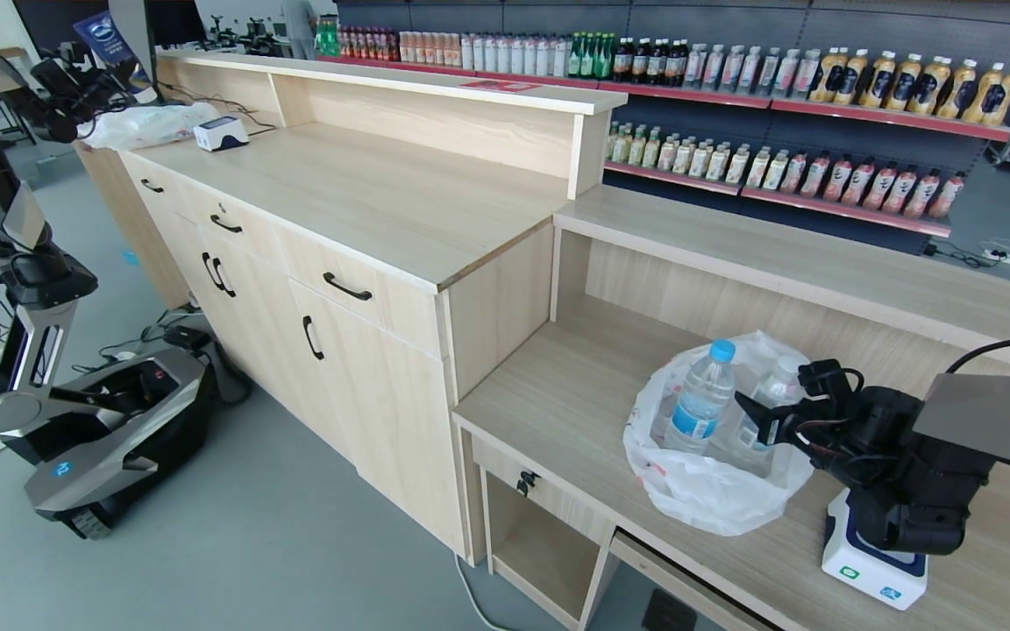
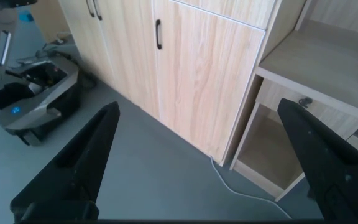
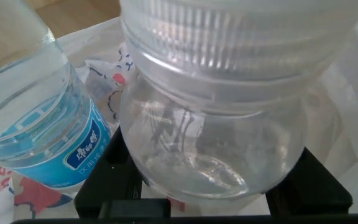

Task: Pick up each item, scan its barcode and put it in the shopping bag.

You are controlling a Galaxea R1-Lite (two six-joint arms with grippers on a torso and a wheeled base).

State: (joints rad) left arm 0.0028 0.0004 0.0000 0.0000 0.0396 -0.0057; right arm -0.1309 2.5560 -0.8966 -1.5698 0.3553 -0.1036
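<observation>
Shopping bag (image 1: pixel 715 491), white plastic, sits open on the lower tabletop (image 1: pixel 558 394) and holds a blue-capped water bottle (image 1: pixel 703 399) standing upright. Just beside it, inside the bag, the right end effector (image 1: pixel 768 422) is clenched around a clear bottle (image 1: pixel 777 381). A white barcode scanner (image 1: pixel 873 570) rests near the bag. The left end effector (image 2: pixel 197 168) hangs released, fingers wide apart, over the grey floor (image 2: pixel 166 174).
</observation>
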